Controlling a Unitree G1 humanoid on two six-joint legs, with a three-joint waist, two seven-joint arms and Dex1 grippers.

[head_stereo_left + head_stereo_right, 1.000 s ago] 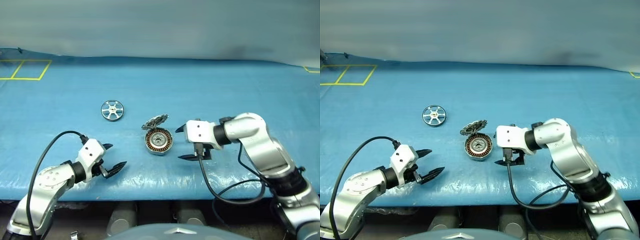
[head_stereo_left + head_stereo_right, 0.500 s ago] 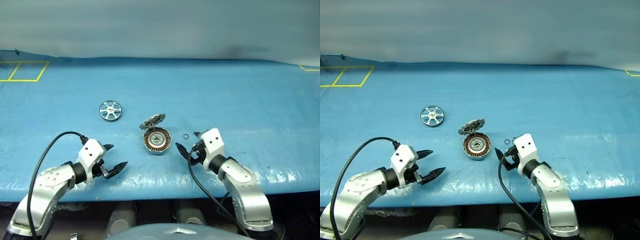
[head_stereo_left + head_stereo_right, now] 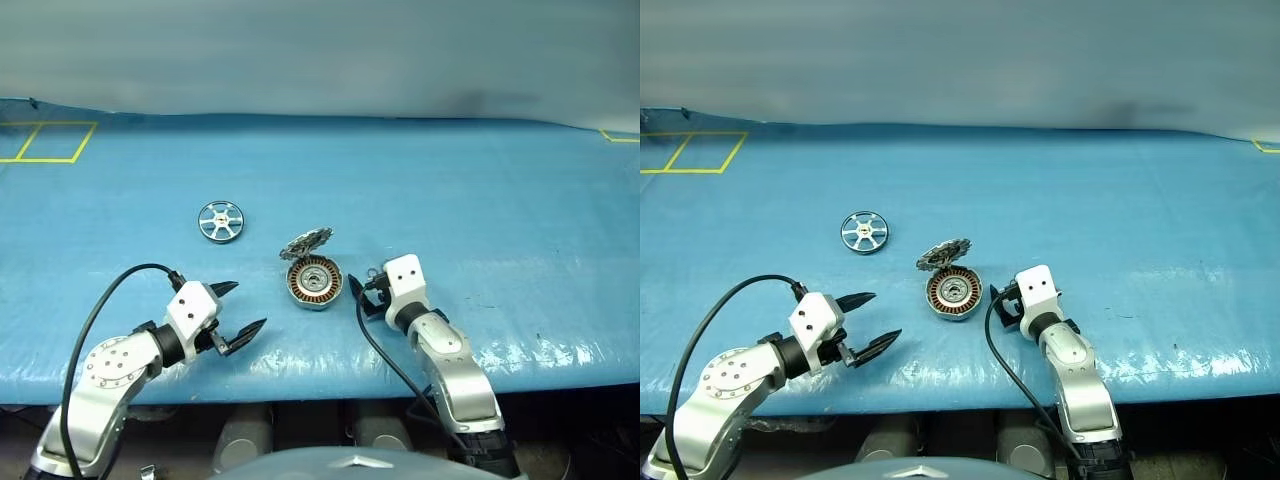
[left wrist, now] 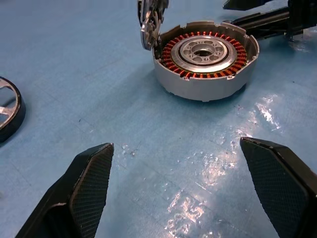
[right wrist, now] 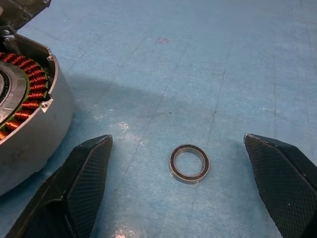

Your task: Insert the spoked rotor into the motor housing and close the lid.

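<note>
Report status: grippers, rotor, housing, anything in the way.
Left gripper and right gripper open, empty. Spoked rotor loose on the blue mat, apart from the motor housing; lid raised. Small ring lying between the right gripper's fingers.

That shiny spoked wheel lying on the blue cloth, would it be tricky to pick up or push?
The spoked rotor lies flat, so it would probably slide, not roll. Its polished metal rim looks slippery and low, leaving fingers little to pinch. It looks rigid and likely heavy for its size.
</note>
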